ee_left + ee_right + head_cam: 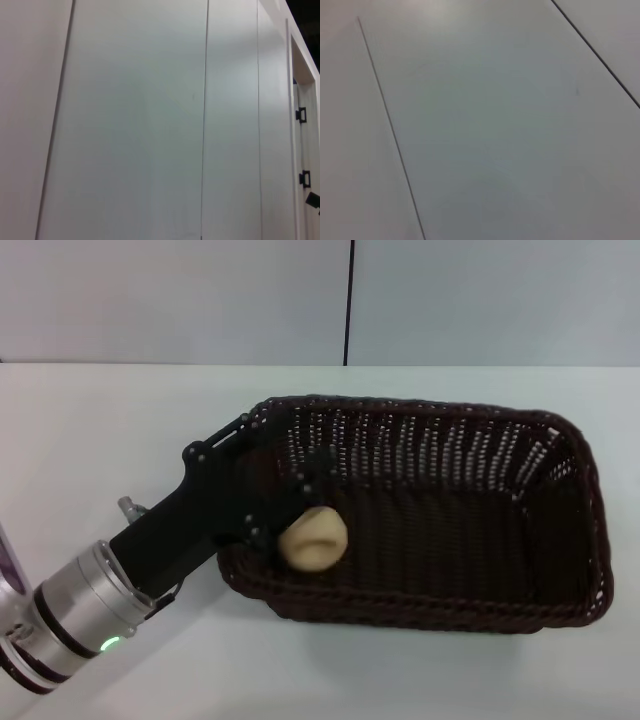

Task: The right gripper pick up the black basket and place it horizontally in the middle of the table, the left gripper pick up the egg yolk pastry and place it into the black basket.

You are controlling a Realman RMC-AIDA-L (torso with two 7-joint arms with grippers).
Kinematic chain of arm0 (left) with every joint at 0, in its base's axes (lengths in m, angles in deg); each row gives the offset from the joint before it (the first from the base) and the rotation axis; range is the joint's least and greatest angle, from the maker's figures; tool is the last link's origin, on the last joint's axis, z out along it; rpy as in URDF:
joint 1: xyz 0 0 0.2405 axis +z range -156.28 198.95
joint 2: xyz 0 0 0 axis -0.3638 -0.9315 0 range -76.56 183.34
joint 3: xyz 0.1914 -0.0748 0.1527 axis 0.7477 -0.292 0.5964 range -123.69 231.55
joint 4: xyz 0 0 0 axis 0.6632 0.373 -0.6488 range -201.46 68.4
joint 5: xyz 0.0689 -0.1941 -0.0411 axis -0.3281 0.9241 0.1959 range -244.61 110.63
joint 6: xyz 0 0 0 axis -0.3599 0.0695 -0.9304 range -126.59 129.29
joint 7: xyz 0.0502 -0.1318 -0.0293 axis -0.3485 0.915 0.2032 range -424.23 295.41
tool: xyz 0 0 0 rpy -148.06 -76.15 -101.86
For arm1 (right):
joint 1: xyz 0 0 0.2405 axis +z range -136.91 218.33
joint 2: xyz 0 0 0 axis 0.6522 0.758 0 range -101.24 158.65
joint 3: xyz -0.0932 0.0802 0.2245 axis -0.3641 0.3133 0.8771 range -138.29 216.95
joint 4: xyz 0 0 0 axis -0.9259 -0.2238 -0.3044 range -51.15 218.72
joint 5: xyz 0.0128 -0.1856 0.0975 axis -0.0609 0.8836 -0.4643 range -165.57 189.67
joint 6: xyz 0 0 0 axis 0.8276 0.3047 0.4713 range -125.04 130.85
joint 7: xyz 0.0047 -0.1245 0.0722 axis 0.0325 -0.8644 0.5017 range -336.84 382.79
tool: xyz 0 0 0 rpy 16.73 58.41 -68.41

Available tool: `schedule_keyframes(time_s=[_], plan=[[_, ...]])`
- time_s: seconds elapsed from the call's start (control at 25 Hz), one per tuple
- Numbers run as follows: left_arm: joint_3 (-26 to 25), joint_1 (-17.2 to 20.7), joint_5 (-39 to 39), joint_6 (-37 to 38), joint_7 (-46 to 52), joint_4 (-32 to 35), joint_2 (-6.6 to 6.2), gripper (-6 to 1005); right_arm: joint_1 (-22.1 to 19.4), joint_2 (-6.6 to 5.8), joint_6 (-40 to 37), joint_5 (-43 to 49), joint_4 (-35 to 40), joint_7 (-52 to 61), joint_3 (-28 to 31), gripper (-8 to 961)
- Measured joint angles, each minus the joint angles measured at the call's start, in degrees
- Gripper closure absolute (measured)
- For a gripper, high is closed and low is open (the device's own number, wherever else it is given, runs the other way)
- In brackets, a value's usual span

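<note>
We see the black basket (470, 530) lying flat and lengthwise across the middle of the white counter (100, 430), its open top facing up. The left gripper (290, 515) reaches in from the near left, its black body crossing over the basket's left rim and its silver wrist lying outside, above the counter. The egg yolk pastry (313, 537) is inside the basket at its near-left corner, right at the tips of the jaws. One finger (312, 472) shows just on the far side of the pastry and dark linkage touches its left side, and the jaws are opening. The right gripper does not appear in the head view. Both wrist views show pale wall panels with thin dark seams, and the left one also shows a door frame with small black fittings at its right edge.
</note>
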Motion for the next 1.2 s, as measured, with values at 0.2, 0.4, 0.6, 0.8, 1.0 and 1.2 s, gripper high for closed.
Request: schedule_keyframes(time_s=[0.2, 0.4, 0.6, 0.8, 1.0, 1.2], plan=[[-0.9, 1.6, 0.3, -0.1, -1.1, 0.2, -0.14, 453, 0.1, -0.06, 0.0, 0.0, 0.0, -2.4, 0.5, 149], [-11.3, 6.8, 0.7, -0.1, -3.6, 1.2, -0.40, 289, -0.1, -0.08, -0.1, 0.0, -1.2, -5.4, 3.6, 149], [-23.6, 12.3, 0.8, 0.0, -5.6, 2.2, -0.30, 201, 0.7, 0.20, -1.6, -0.1, -6.1, -12.0, 9.8, 149], [-31.1, 15.8, 0.8, 0.7, -7.5, 2.6, -0.28, 159, 3.2, 0.21, -2.3, -0.2, -14.2, -17.5, 19.0, 149], [-34.2, 17.5, 0.8, 0.8, -7.5, 2.8, -0.29, 159, 4.3, 0.30, -1.6, -0.2, -16.9, -19.2, 22.6, 149], [-35.6, 18.9, 0.8, 0.2, -7.6, 3.0, -0.13, 159, 4.6, 0.24, 0.4, -0.2, -17.6, -19.3, 23.1, 149]])
